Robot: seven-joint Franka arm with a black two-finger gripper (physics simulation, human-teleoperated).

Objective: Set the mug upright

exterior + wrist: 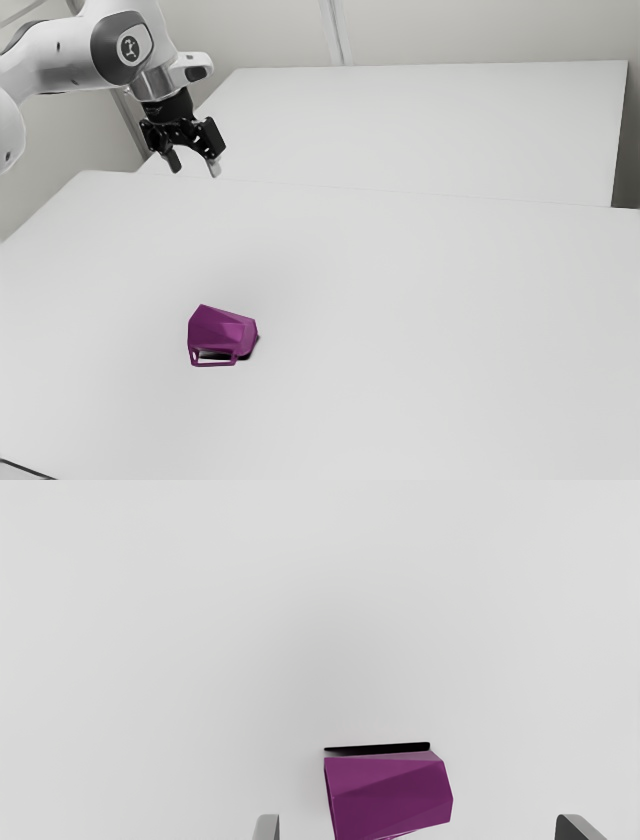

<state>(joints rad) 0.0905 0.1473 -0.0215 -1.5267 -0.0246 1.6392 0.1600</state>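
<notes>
The gripper (194,170) hangs high over the table at the exterior view's upper left, open and well away from the mug. A purple faceted mug (222,328) lies on its side on the white table, its handle toward the exterior view's bottom edge. In the wrist view, the gripper (417,825) has its two fingertips wide apart, with the mug (390,792) seen below between them, touching neither. Part of the mug is cut off there, and its handle is mostly hidden.
The white table (420,320) spreads around the mug. Behind it stands another white surface (430,130), with pale walls beyond. A dark cable (28,470) runs across the exterior view's lower left corner.
</notes>
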